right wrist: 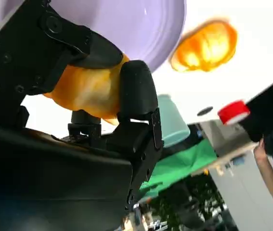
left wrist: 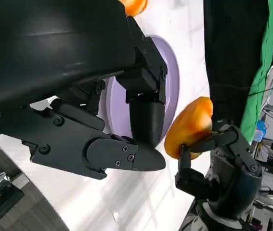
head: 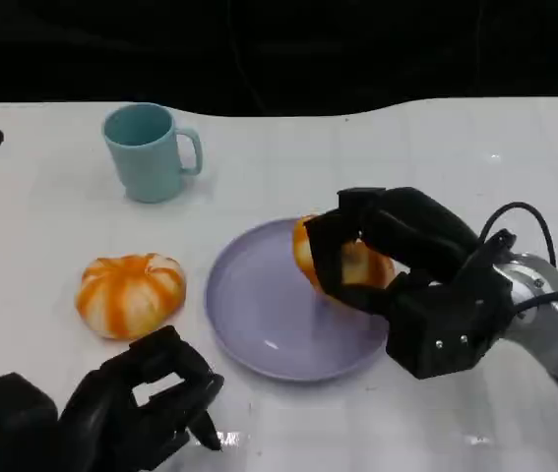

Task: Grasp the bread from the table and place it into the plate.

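Right hand grips a bread over the plate's right side — left hand curled, holding nothing.

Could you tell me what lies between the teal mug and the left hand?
In the head view, a striped orange bun lies between the teal mug and the left hand.

A glossy orange bread sits tilted over the right part of the round lavender plate, which lies flat on the white desk, near centre.
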Controlling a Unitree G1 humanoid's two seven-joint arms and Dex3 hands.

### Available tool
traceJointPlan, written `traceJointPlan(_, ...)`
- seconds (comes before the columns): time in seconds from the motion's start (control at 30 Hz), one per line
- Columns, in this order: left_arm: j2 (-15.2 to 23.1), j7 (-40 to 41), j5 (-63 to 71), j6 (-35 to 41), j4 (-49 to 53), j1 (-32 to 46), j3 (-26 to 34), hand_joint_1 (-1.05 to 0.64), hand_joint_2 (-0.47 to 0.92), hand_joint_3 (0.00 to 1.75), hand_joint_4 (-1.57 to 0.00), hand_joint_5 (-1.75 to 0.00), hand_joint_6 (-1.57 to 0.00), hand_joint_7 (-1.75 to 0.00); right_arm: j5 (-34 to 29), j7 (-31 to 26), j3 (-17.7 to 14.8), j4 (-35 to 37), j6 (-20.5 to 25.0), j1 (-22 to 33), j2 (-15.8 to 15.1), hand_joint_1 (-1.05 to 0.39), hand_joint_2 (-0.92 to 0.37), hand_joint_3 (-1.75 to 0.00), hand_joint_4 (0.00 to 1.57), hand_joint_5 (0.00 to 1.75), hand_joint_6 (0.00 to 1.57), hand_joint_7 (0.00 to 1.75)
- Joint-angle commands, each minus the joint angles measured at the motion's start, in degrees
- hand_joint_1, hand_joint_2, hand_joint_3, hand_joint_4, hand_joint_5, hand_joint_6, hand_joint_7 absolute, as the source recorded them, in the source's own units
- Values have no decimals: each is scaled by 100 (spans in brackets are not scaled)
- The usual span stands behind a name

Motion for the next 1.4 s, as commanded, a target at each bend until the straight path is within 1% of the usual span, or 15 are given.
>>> traceJointPlan(0.03, 13, 76, 43, 20, -112, 63, -3, -56, 92, 26, -74, -175, -66, -153, 195, 356, 6, 286, -90, -129, 87, -13, -47, -97, 80, 160, 88, 87)
traceJointPlan(0.1, -2, 69, 39, 3, -107, 69, -10, -56, 92, 26, -74, -175, -66, -153, 240, 508, -13, 287, -64, -121, 95, -18, -58, -71, 72, 150, 87, 66)
traceJointPlan(0.17, -27, 73, 23, 0, -108, 72, -12, -56, 92, 26, -74, -175, -66, -153, 253, 669, -7, 254, -66, -125, 66, -28, -76, -35, 66, 116, 80, 42)
traceJointPlan(0.23, -44, 55, 5, -13, -92, 64, -11, -55, 92, 25, -75, -175, -66, -153, 252, 854, 18, 210, -64, -140, 24, -39, -88, -16, 54, 88, 69, 23)
traceJointPlan(0.3, -51, 43, 9, -20, -85, 55, -13, -55, 92, 25, -75, -175, -66, -153, 279, 1089, 23, 150, -18, -143, -6, -47, -91, -16, 43, 72, 61, 14)
traceJointPlan(0.33, -47, 44, 20, -14, -93, 55, -17, -56, 92, 25, -75, -175, -66, -153, 298, 1208, 22, 115, 10, -140, -17, -55, -92, -18, 31, 61, 51, 8)
traceJointPlan(0.53, -39, 29, 61, -79, -51, 19, -31, -56, 92, 25, -75, -175, -66, -153, 303, 1459, -1, -29, 28, -105, -83, -73, -92, -27, 3, 42, 27, 0)
traceJointPlan(0.67, -43, 73, 94, -45, -78, 22, -44, -56, 92, 26, -75, -175, -66, -153, 325, 1532, -23, -220, 84, -42, -152, -77, -92, -30, 0, 32, 21, 0)
traceJointPlan(0.9, -51, 130, 115, 11, -112, 20, -55, -56, 92, 26, -75, -175, -67, -155, 441, 1761, -95, -710, 311, 134, -313, -79, -92, -30, 0, 30, 19, 0)
traceJointPlan(1.0, -47, 144, 111, 45, -110, 9, -52, -56, 92, 25, -75, -175, -66, -155, 495, 1788, -148, -886, 356, 210, -374, -78, -92, -29, 3, 32, 20, 0)
traceJointPlan(1.07, -45, 140, 109, 53, -115, 8, -54, -56, 92, 25, -75, -175, -66, -155, 493, 1764, -162, -941, 337, 226, -414, -75, -92, -28, 12, 37, 19, 0)
traceJointPlan(1.17, -48, 150, 121, 48, -123, 15, -61, -55, 92, 25, -75, -175, -66, -155, 431, 1681, -161, -988, 299, 227, -467, -72, -92, -29, 35, 49, 16, 0)
traceJointPlan(1.23, -57, 162, 107, 79, -139, 18, -60, -55, 92, 25, -75, -175, -66, -156, 442, 1674, -177, -1038, 390, 242, -468, -72, -92, -28, 53, 48, 15, 0)
traceJointPlan(1.3, -59, 168, 103, 88, -138, 15, -60, -55, 92, 25, -75, -175, -65, -156, 473, 1649, -199, -1050, 461, 263, -444, -73, -92, -26, 79, 40, 14, 0)
traceJointPlan(1.4, -55, 171, 87, 96, -136, 14, -61, -55, 92, 24, -75, -175, -65, -156, 491, 1609, -204, -1011, 466, 273, -422, -73, -92, -25, 99, 39, 14, 0)
